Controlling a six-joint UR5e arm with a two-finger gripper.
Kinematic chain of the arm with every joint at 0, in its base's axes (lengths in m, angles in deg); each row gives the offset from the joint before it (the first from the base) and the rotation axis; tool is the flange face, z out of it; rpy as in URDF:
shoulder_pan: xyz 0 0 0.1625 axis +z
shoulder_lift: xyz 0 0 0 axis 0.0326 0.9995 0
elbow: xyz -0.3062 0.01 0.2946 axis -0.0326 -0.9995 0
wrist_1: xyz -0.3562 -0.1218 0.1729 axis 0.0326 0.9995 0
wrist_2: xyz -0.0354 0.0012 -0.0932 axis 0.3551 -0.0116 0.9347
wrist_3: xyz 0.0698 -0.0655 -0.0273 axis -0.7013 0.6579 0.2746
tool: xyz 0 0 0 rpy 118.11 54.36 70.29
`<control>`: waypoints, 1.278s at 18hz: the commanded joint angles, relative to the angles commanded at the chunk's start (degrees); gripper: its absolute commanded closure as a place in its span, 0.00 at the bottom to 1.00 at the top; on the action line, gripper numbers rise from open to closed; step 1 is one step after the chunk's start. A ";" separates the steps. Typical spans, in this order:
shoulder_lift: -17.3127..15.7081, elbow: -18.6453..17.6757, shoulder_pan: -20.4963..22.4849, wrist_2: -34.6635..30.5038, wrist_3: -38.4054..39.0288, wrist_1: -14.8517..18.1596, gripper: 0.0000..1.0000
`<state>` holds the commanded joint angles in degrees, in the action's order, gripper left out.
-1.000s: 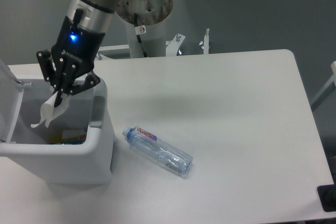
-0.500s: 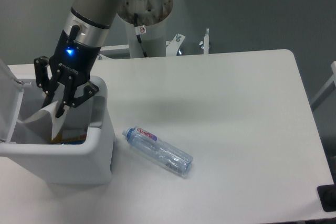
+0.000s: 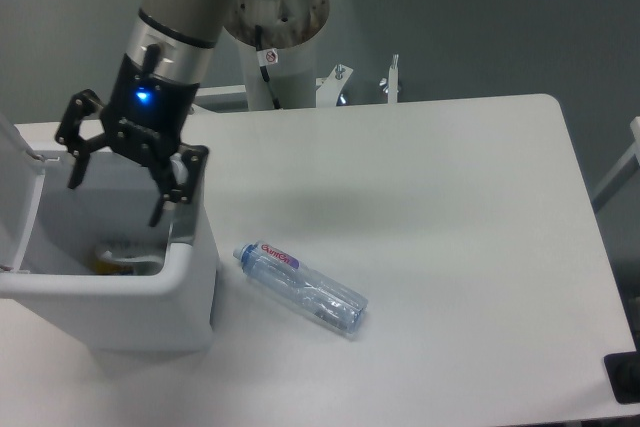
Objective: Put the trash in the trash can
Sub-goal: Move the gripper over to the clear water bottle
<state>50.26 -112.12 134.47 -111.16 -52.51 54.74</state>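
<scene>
Bottle (image 3: 303,288): clear, pale blue cap, red-purple label
Trash can (image 3: 190,287): pale grey
Gripper (image 3: 117,202): black, small blue light glowing on its body
Arm (image 3: 185,2): grey, light blue joint
Table (image 3: 440,237): white

White table (image 3: 450,227), grey floor (image 3: 480,17)

Light: cool, even overhead light is washing the white table (image 3: 430,207).
Shadows: a soft shadow is lying under the bottle (image 3: 301,288).
Sharpness: the frame is looking slightly soft and grainy.
</scene>
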 joint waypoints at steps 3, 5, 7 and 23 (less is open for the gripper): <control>0.09 0.62 5.71 -0.09 9.06 0.00 0.00; 0.26 0.53 8.79 -0.26 14.33 0.09 0.00; 0.52 -0.08 11.43 -1.40 19.09 0.44 0.00; 17.04 -0.79 9.69 -18.11 29.30 0.18 0.00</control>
<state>67.30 -112.91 144.16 -129.26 -23.21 54.91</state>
